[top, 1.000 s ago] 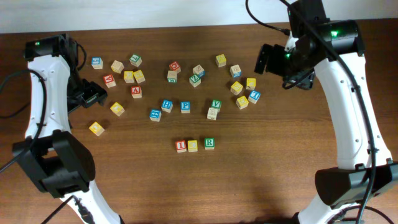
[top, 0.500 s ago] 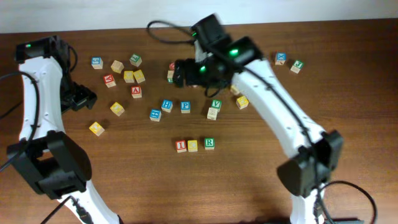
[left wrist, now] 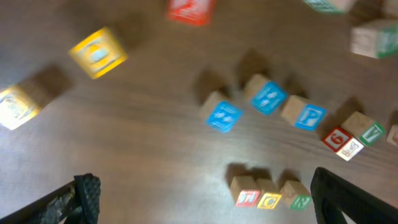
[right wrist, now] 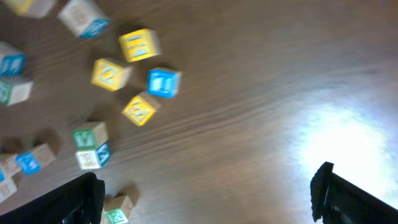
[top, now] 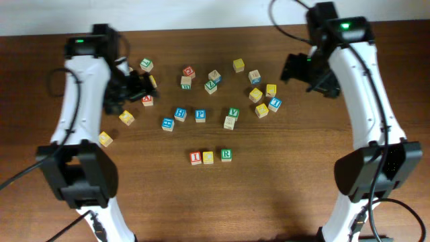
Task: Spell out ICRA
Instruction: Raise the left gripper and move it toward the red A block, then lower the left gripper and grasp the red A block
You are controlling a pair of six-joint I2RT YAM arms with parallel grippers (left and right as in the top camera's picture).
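Note:
A row of three blocks stands at the table's front middle: red I [top: 195, 157], yellow C [top: 208, 157] and green R [top: 226, 154]. The row also shows in the left wrist view [left wrist: 270, 200], just inside the right finger. A red A block [top: 146, 100] lies at the upper left, right beside my left gripper [top: 131, 87]. My left gripper [left wrist: 205, 202] is open and empty above the table. My right gripper [top: 295, 67] is open and empty at the upper right, apart from all blocks; its fingers [right wrist: 208, 196] span bare wood.
Several loose letter blocks lie scattered across the back half of the table, among them a blue P [top: 200, 115], a blue block [top: 167, 124], a yellow block [top: 104, 139] at the left, and yellow and blue blocks [right wrist: 163, 83] left of the right gripper.
My left arm has swung in from the left edge to the upper-left blocks. My right arm reached across the middle half a second ago and is back at the upper right.

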